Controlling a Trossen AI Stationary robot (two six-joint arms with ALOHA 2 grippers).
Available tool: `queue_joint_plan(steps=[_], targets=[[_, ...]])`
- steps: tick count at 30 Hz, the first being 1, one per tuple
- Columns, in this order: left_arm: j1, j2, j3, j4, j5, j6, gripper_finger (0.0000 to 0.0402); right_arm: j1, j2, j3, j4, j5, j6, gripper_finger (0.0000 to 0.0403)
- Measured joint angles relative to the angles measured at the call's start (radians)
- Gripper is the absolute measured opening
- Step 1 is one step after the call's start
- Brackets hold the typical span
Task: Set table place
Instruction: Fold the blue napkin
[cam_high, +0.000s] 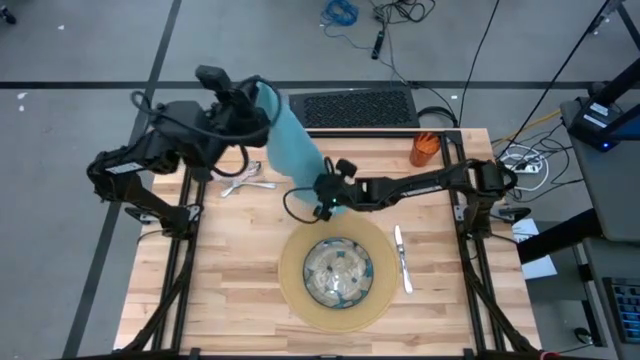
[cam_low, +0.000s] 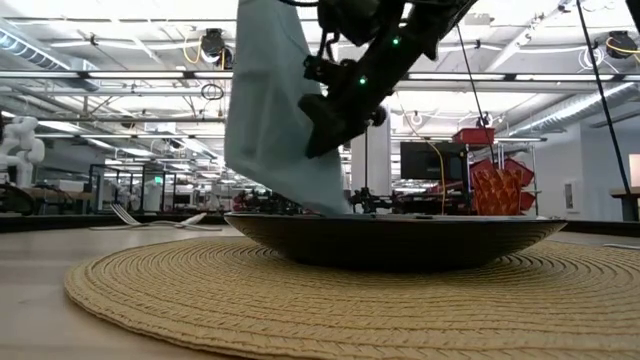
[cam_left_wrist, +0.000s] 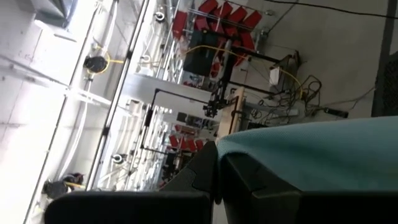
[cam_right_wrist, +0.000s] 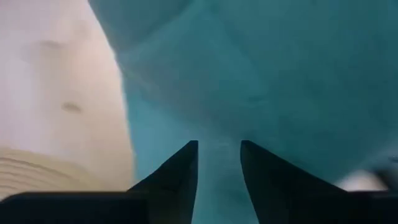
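Note:
A teal napkin hangs from my left gripper, which is shut on its top end high over the table's far left. In the low view the napkin drops behind the patterned glass bowl, which sits on the round tan mat. My right gripper slants down at the napkin's lower part, its fingers a little apart, with cloth showing in the gap. A knife lies right of the mat. A fork and spoon lie at the far left. The orange cup stands at the far right. My left gripper pinches the napkin's top end between its two shut fingers, which point level. The cloth hangs below them, broad and slack, and its lower end reaches down behind the bowl. Whether my right gripper touches the napkin, I cannot tell.
A dark keyboard-like grille lies beyond the table's far edge. Bare wood shows left of the mat and near the front edge. Black frame rails run along both table sides.

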Motion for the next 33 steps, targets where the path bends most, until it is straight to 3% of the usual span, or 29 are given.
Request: queue_joint_plan(steps=[11,17,19,23,29,33], targets=[[0.001,0.018,0.0,-0.097,-0.025,-0.053,0.0,-0.017,-0.159,0.0,0.007,-0.028,-0.055,0.0093],[0.064,0.043,0.0,-0.095,-0.025,-0.046,0.0,0.051,-0.169,0.0,0.122,-0.355,-0.035,0.0093],[0.095,0.045,0.0,-0.094,-0.025,-0.047,0.0,0.095,-0.164,0.0,0.173,-0.407,-0.033,0.0093],[0.109,0.047,0.0,-0.072,-0.018,-0.051,0.0,0.143,-0.133,0.0,0.28,-0.401,-0.053,0.0093],[0.086,0.047,0.0,-0.052,-0.01,-0.047,0.0,0.093,-0.031,0.0,0.43,-0.396,-0.033,0.0093],[0.061,0.046,0.0,-0.049,-0.01,-0.055,0.0,0.04,0.012,-0.001,0.433,-0.279,-0.046,0.0093]])
